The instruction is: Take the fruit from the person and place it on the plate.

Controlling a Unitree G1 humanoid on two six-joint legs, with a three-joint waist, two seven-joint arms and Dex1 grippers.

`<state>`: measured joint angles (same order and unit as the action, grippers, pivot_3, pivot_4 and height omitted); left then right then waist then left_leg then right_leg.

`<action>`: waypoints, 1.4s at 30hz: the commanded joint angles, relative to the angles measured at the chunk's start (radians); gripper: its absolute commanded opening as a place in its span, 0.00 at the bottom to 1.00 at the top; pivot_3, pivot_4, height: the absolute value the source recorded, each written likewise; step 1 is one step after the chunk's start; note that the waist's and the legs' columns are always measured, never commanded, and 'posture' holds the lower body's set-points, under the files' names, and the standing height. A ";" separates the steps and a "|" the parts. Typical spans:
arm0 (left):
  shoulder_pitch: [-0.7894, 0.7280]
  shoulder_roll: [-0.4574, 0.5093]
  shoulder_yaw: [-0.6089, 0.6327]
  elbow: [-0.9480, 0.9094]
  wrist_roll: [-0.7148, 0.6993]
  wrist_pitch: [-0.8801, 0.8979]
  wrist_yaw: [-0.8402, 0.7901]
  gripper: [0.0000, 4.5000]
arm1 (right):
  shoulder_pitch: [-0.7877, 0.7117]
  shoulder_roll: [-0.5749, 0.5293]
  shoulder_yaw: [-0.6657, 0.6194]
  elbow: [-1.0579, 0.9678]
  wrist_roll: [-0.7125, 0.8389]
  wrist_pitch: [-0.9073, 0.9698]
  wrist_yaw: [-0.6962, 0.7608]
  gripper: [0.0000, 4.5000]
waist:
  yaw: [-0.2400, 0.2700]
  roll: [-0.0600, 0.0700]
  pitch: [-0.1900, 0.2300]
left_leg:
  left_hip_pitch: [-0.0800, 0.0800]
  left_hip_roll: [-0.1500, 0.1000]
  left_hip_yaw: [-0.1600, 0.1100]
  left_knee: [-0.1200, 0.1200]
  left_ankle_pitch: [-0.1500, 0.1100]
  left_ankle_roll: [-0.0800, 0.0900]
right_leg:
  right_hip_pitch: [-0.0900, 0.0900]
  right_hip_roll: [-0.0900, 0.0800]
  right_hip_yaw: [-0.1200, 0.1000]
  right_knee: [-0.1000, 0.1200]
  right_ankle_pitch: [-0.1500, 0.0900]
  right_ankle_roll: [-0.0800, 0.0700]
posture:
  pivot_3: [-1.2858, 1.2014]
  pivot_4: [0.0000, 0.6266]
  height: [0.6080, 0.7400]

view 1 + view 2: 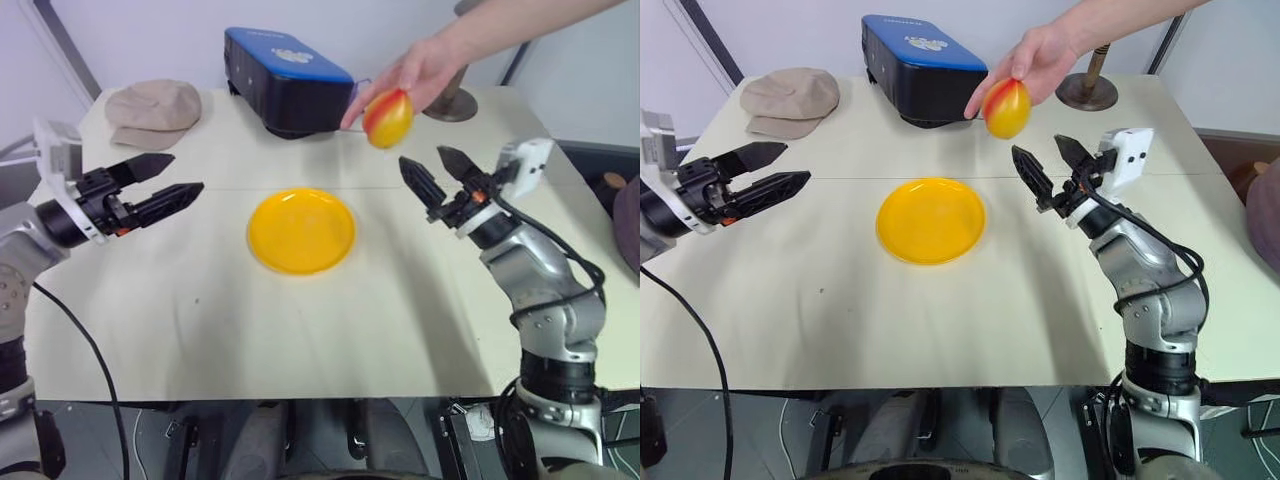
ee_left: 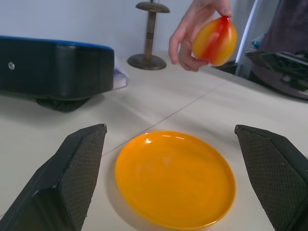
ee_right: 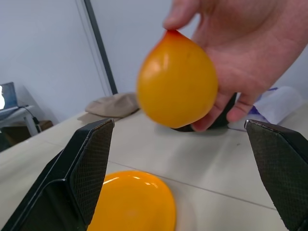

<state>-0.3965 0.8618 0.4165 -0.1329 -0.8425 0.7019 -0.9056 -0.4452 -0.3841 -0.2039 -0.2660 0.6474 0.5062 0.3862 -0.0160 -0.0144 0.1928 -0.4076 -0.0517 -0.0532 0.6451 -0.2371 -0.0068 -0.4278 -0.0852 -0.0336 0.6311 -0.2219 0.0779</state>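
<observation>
Fruit (image 1: pixel 388 118) hangs in person's hand (image 1: pixel 420 72), above desk (image 1: pixel 300 330), beyond plate (image 1: pixel 301 231). Right end effector (image 1: pixel 432 172) is spread wide w/ nothing inside, just below. We judge skin smooth, slippery, approx. firm; take it at widest middle.

Person's hand (image 1: pixel 425 72) is holding the fruit (image 1: pixel 388 118) in the air above the table (image 1: pixel 300 330), just beyond the open right gripper (image 1: pixel 432 170); nothing is standing between them. Plate (image 1: pixel 301 230) is lying bare, open table around it. Blue-topped case (image 1: pixel 285 80), cap (image 1: pixel 153 112) and wooden stand (image 1: pixel 1089 85) are sitting at the far edge.
</observation>
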 commanded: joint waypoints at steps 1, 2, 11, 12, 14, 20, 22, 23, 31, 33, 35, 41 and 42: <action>-0.006 -0.002 0.025 -0.042 -0.018 -0.004 0.014 1.00 | -0.081 0.013 0.037 0.094 -0.055 -0.080 0.057 0.98 | -0.001 0.000 0.000 | 0.000 0.000 0.000 0.000 0.000 0.000 | 0.000 0.000 0.000 0.000 0.000 0.000 | 0.52 0.24 1.00; -0.001 -0.005 0.026 -0.046 -0.016 -0.005 0.017 1.00 | -0.100 0.017 0.045 0.122 -0.065 -0.093 0.071 0.98 | 0.001 0.000 0.000 | 0.000 0.000 0.000 0.000 0.000 0.000 | 0.000 0.000 0.000 0.000 0.000 0.000 | 0.52 0.24 1.00; 0.068 -0.031 0.049 -0.099 -0.020 -0.008 0.052 1.00 | -0.215 0.058 0.070 0.278 -0.116 -0.173 0.134 0.98 | 0.000 0.000 0.000 | 0.000 0.000 0.000 0.000 0.000 0.000 | 0.000 0.000 0.000 0.000 0.000 0.000 | 0.52 0.24 1.00; 0.076 -0.033 0.050 -0.102 -0.019 -0.009 0.054 1.00 | -0.226 0.064 0.070 0.289 -0.119 -0.178 0.135 0.98 | 0.000 0.000 0.000 | 0.000 0.000 0.000 0.000 0.000 0.000 | 0.000 -0.001 0.000 0.000 0.000 0.000 | 0.52 0.24 1.00; 0.086 -0.037 0.052 -0.105 -0.015 -0.011 0.057 1.00 | -0.244 0.072 0.072 0.309 -0.128 -0.187 0.138 0.98 | 0.000 0.000 0.000 | 0.000 0.000 0.000 0.000 0.000 0.000 | 0.000 0.000 0.000 0.000 0.000 0.000 | 0.52 0.24 1.00; 0.100 -0.041 0.049 -0.109 -0.010 -0.020 0.065 1.00 | -0.289 0.082 0.068 0.370 -0.157 -0.220 0.142 0.98 | 0.001 0.000 0.000 | 0.000 0.000 0.000 0.000 0.000 0.000 | 0.000 -0.001 0.000 0.000 0.000 0.000 | 0.52 0.24 1.00; 0.103 -0.043 0.046 -0.108 -0.006 -0.024 0.066 1.00 | -0.303 0.081 0.068 0.387 -0.165 -0.227 0.145 0.98 | 0.001 0.000 0.000 | 0.000 0.000 0.000 0.000 0.000 0.000 | 0.000 -0.001 0.000 0.000 0.000 0.000 | 0.52 0.24 1.00; 0.106 -0.044 0.047 -0.109 -0.005 -0.025 0.066 1.00 | -0.305 0.081 0.068 0.389 -0.169 -0.229 0.146 0.98 | 0.001 0.000 0.000 | 0.000 0.000 0.000 0.000 0.000 0.000 | 0.000 -0.001 0.000 0.000 0.000 0.000 | 0.52 0.24 1.00; 0.113 -0.046 0.046 -0.106 -0.002 -0.035 0.069 1.00 | -0.310 0.082 0.061 0.400 -0.179 -0.245 0.143 0.76 | 0.001 0.000 0.000 | 0.000 0.000 0.000 0.000 0.000 0.000 | 0.000 -0.001 0.000 0.000 0.000 0.000 | 0.52 0.24 1.00; 0.113 -0.046 0.045 -0.105 0.000 -0.037 0.069 1.00 | -0.311 0.081 0.061 0.400 -0.180 -0.242 0.141 0.76 | 0.002 0.000 0.000 | 0.000 0.000 0.000 -0.001 0.000 0.000 | 0.000 -0.001 0.000 0.000 0.000 0.000 | 0.52 0.24 1.00; 0.116 -0.043 0.044 -0.104 0.005 -0.039 0.067 1.00 | -0.311 0.077 0.066 0.393 -0.174 -0.222 0.146 0.76 | 0.001 0.000 0.000 | 0.000 0.000 0.000 -0.001 0.000 0.000 | 0.000 -0.001 0.000 0.000 0.000 0.000 | 0.52 0.24 1.00; 0.203 0.016 -0.003 -0.077 0.128 -0.092 0.012 1.00 | -0.213 0.066 0.272 0.273 -0.203 -0.079 0.268 0.76 | -0.005 0.000 0.000 | 0.000 0.000 0.000 -0.002 0.000 0.000 | -0.001 -0.001 0.000 0.000 0.000 0.000 | 0.52 0.24 1.00; 0.231 0.031 -0.023 -0.071 0.165 -0.114 -0.002 1.00 | -0.200 0.083 0.305 0.271 -0.221 -0.081 0.270 0.76 | -0.006 0.000 0.000 | 0.000 0.001 0.000 -0.002 0.000 0.000 | -0.001 -0.001 0.001 0.000 0.000 0.000 | 0.52 0.24 1.00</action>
<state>-0.1817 0.8713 0.4027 -0.2079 -0.7281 0.6267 -0.8851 -0.6553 -0.3242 0.0458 0.0444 0.4421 0.4131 0.6372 -0.0221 -0.0140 0.1930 -0.4068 -0.0508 -0.0532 0.6422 -0.2372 -0.0069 -0.4292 -0.0865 -0.0330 0.6313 -0.2219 0.0777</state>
